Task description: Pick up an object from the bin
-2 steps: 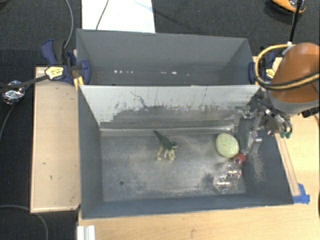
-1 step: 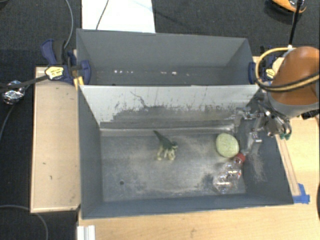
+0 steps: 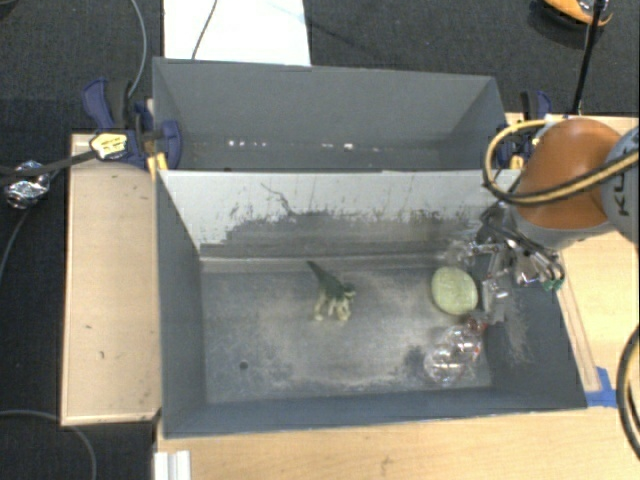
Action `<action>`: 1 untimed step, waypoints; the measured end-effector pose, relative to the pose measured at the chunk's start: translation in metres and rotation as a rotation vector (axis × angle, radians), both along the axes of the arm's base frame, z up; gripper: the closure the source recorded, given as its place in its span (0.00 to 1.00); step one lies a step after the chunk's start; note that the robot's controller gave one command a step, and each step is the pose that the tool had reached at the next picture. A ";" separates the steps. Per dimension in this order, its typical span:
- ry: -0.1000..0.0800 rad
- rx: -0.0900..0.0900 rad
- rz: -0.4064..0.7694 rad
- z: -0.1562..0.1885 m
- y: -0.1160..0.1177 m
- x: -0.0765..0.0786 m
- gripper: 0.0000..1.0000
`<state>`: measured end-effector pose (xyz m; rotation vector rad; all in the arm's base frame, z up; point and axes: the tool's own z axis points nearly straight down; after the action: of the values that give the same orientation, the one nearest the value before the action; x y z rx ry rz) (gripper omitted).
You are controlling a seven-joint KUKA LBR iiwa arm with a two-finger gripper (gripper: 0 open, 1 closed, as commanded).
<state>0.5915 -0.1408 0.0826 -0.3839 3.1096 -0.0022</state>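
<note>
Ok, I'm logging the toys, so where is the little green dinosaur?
In the camera view, the green dinosaur sits mid-floor of the bin, left of the pale green round object.

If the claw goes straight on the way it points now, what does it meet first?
Most likely the pale green round thing, which lies right beside the claw. Depth is unclear, so it may instead pass it and reach the clear plastic piece just below.

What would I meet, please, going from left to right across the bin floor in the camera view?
small green toy dinosaur → pale green round thing → gripper. The clear shiny thing lies nearer the front, level across with the round one, so it is left out.
</note>
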 end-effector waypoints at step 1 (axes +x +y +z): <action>-0.010 -0.001 0.042 -0.007 -0.001 -0.001 1.00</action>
<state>0.5910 -0.1415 0.0755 -0.4475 3.0910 -0.0053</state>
